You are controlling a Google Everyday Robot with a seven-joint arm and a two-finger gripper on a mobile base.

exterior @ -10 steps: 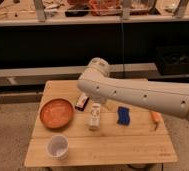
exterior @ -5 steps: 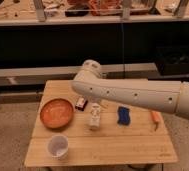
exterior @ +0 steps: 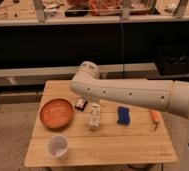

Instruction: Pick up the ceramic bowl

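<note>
Swinging toward 9 o'clock since a second ago, the arm (exterior: 130, 93) now has its elbow (exterior: 88, 71) above the back of the table (exterior: 138, 146), at about 1 o'clock from the bowl (exterior: 56, 113). In the last half second it barely shifts. I judge this as the reach phase: the arm is closing on the bowl's side of the table, but the bowl has not been grasped.

The bowl sits untouched at the table's 9 o'clock edge, upright and empty. A cup (exterior: 58, 146) stands at its 6 o'clock, apart from it. A small dark item (exterior: 80, 104) lies just beside its rim at 2 o'clock, and a white bottle (exterior: 93, 116) stands at 3 o'clock.

The gripper is not visible; it must lie past the elbow, hidden behind the arm, so I cannot tell how far open it is or whether it holds anything. The arm also covers the table's back edge, and the dark item is too blurred to name
</note>
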